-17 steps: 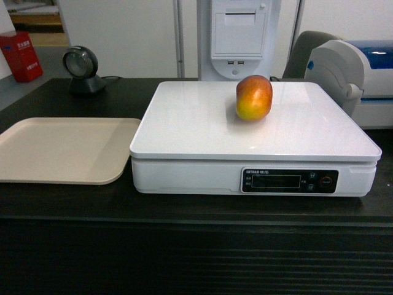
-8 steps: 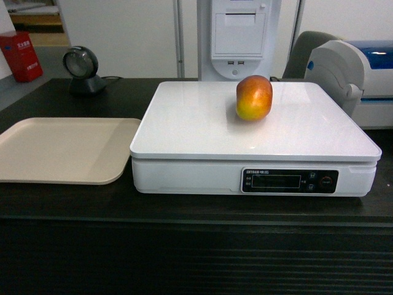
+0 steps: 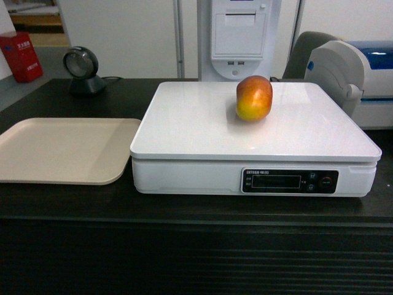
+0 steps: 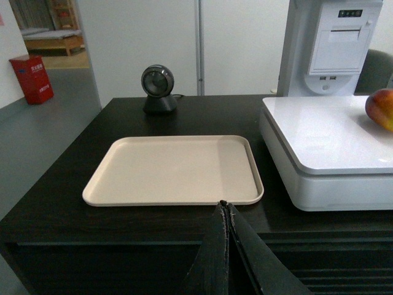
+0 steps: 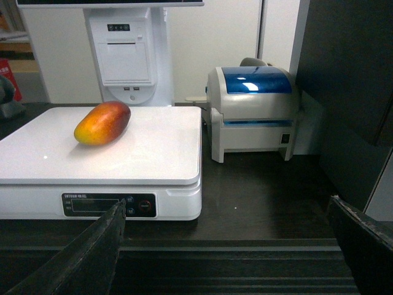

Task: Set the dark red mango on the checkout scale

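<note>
The dark red mango (image 3: pixel 253 98) lies on the white platform of the scale (image 3: pixel 196 129), near its middle; no gripper touches it. The same mango (image 5: pixel 102 123) shows on the scale (image 5: pixel 153 153) in the right wrist view and at the right edge (image 4: pixel 381 108) of the left wrist view. The scale stands on the dark checkout counter (image 3: pixel 184 212). My left gripper (image 4: pixel 225 204) is shut and empty, in front of the counter's front edge. My right gripper (image 5: pixel 227 206) is open wide and empty, low before the counter, right of the scale's display. Neither gripper shows in the head view.
A flat beige tray (image 3: pixel 61 149) lies left of the scale. A round black scanner (image 3: pixel 81 69) stands at the back left, a white receipt kiosk (image 3: pixel 238 37) behind the scale, and a white and blue label printer (image 5: pixel 255 110) to its right. A dark panel (image 5: pixel 350 80) rises at far right.
</note>
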Robot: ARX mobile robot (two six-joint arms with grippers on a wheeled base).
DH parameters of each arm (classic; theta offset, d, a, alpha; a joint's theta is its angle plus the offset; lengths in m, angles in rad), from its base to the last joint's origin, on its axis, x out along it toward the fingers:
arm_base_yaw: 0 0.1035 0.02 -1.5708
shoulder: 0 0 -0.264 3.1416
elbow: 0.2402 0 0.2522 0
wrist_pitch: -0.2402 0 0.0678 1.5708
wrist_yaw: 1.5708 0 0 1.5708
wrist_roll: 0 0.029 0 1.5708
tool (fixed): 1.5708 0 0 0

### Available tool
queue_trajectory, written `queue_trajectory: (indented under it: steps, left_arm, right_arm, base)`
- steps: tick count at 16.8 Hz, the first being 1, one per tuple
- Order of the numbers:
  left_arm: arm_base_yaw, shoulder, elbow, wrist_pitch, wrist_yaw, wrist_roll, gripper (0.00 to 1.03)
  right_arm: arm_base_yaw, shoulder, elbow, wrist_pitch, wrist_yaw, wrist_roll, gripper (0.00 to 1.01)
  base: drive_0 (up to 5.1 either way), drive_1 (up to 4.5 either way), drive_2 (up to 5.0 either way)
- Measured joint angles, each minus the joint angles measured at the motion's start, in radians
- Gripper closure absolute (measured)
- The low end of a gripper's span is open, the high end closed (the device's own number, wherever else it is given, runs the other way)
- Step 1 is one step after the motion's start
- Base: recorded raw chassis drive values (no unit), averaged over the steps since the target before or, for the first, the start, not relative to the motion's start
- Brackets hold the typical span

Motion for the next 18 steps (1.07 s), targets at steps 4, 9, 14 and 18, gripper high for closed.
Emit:
queue_trajectory:
  steps: [4, 9, 14, 18]
  left_arm:
    - [0.000, 0.000, 0.000, 0.005, 0.001, -0.002, 0.93]
    - [0.000, 0.000, 0.000, 0.004, 0.001, -0.001, 0.28]
    - [0.000, 0.000, 0.000, 0.004, 0.001, -0.001, 0.06]
    - [0.000, 0.000, 0.000, 0.004, 0.001, -0.001, 0.05]
  right_arm:
    - [0.000, 0.000, 0.000, 0.000, 0.000, 0.000, 0.03]
    - [0.000, 0.000, 0.000, 0.000, 0.000, 0.000, 0.03]
    - [0.000, 0.000, 0.000, 0.000, 0.000, 0.000, 0.03]
    - [0.000, 0.000, 0.000, 0.000, 0.000, 0.000, 0.03]
  base:
    - [0.0, 0.00, 0.0]
    - [0.0, 0.00, 0.0]
    - [0.0, 0.00, 0.0]
    - [0.0, 0.00, 0.0]
